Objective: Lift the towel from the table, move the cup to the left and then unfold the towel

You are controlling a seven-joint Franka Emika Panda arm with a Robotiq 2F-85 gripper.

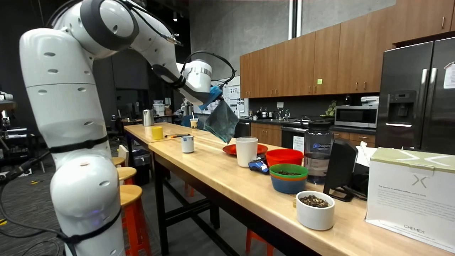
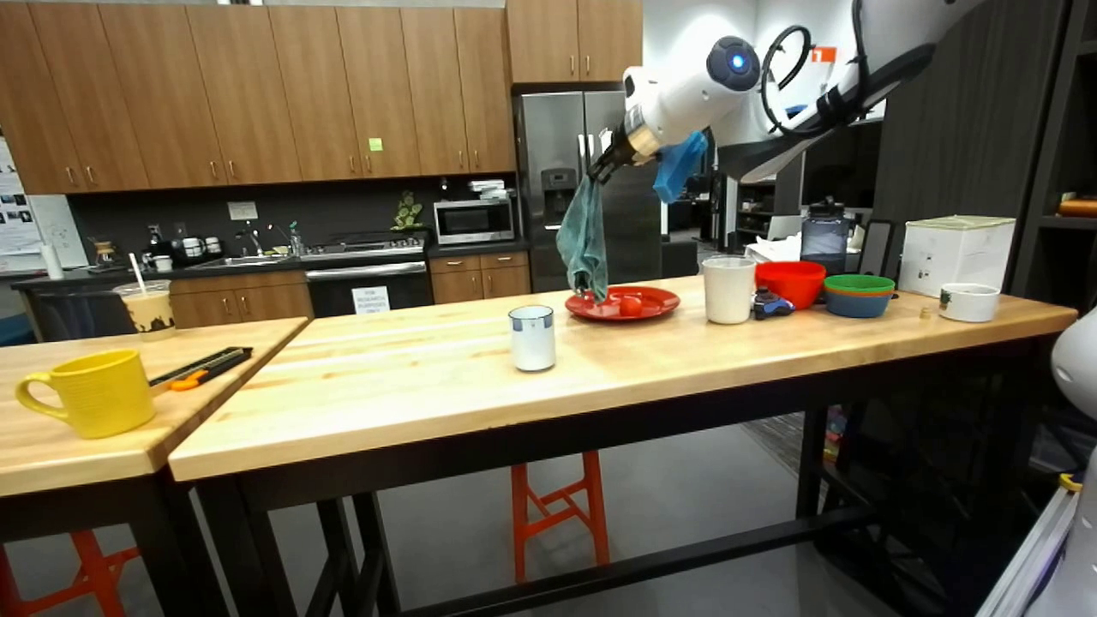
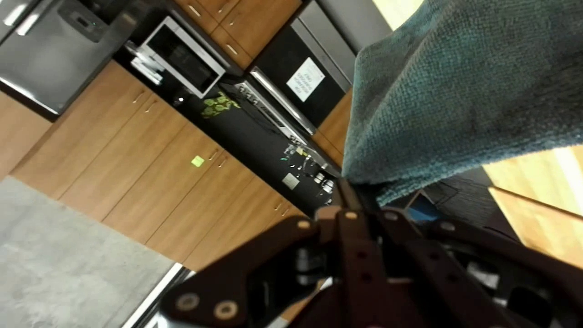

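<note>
The blue-green towel (image 1: pixel 222 122) hangs folded in the air from my gripper (image 1: pixel 221 98). It also hangs down in an exterior view (image 2: pixel 583 236), its lower end close to the red plate; I cannot tell if they touch. In the wrist view the towel (image 3: pixel 464 91) fills the upper right, with one corner between the fingertips (image 3: pixel 360 189), which are shut on it. A small white cup with blue patches at its rim (image 2: pixel 532 343) stands upright on the wooden table (image 2: pixel 386 377), apart from the towel. The cup also shows in an exterior view (image 1: pixel 187 145).
A red plate (image 2: pixel 600 313) holds a round red object (image 2: pixel 631 306). Beside it stand a taller white cup (image 2: pixel 728 291), a red bowl (image 2: pixel 790 283), stacked bowls (image 2: pixel 860 300) and a dark bottle (image 1: pixel 317 153). A yellow mug (image 2: pixel 101 394) stands on the adjoining table.
</note>
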